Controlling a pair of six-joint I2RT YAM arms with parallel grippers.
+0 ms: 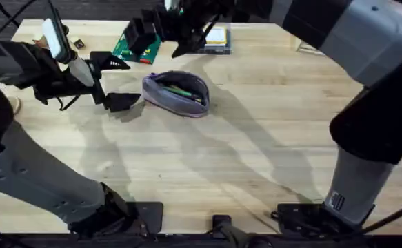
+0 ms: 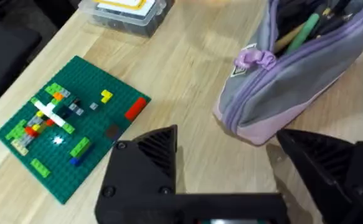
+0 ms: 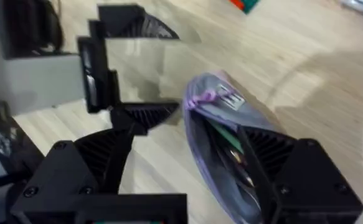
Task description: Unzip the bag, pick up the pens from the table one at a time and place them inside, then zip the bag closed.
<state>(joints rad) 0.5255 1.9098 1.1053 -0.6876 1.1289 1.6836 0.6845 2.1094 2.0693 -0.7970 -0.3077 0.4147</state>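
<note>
The lavender-grey bag (image 1: 176,93) lies on the table (image 1: 256,165) with its zipper open. A green pen (image 1: 181,90) and other pens lie inside it. My left gripper (image 1: 116,83) stands open just left of the bag's end, low over the table. In the left wrist view the bag (image 2: 293,74), its purple zipper pull (image 2: 256,60) and the green pen (image 2: 302,31) lie beyond the left gripper (image 2: 225,140). My right gripper (image 1: 166,38) hangs open above the bag's far side. In the right wrist view the open bag (image 3: 221,137) sits below the right gripper (image 3: 190,143).
A green brick baseplate (image 1: 137,47) with small bricks on it lies behind the left gripper. A clear plastic box (image 1: 214,40) with a yellow label stands at the back. The right arm reaches across from the lower right.
</note>
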